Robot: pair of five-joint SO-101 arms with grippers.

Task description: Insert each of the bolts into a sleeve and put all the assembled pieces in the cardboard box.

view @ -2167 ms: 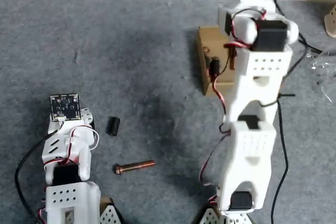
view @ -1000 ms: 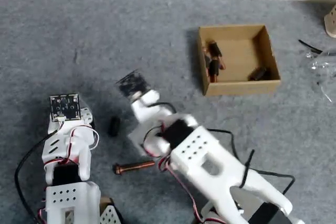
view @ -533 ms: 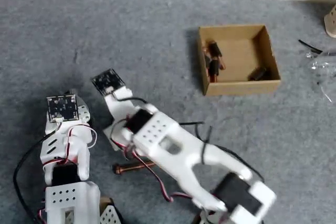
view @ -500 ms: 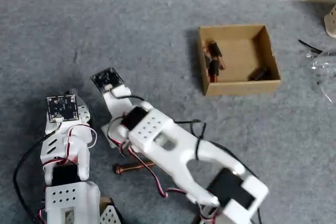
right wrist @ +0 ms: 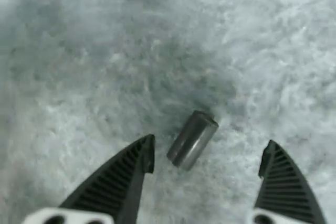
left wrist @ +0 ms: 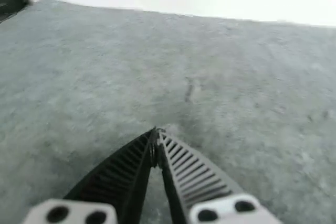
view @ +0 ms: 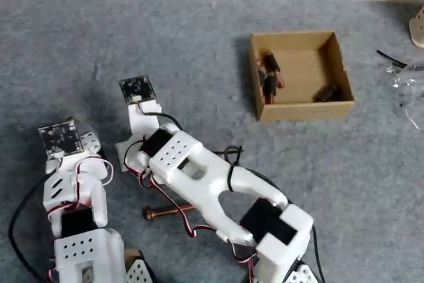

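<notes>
The small dark sleeve (right wrist: 192, 139) lies flat on the grey carpet (right wrist: 79, 51) between the spread fingers of the right gripper (right wrist: 210, 141), nearer one finger and touching neither. In the high view the copper-coloured bolt (view: 162, 213) lies at lower left-centre, one end tucked under the right arm (view: 199, 177). The cardboard box (view: 301, 111) sits at upper right, holding what look like three assembled pieces (view: 270, 84). The left gripper (left wrist: 156, 136) has its fingers pressed together on nothing, above bare carpet.
</notes>
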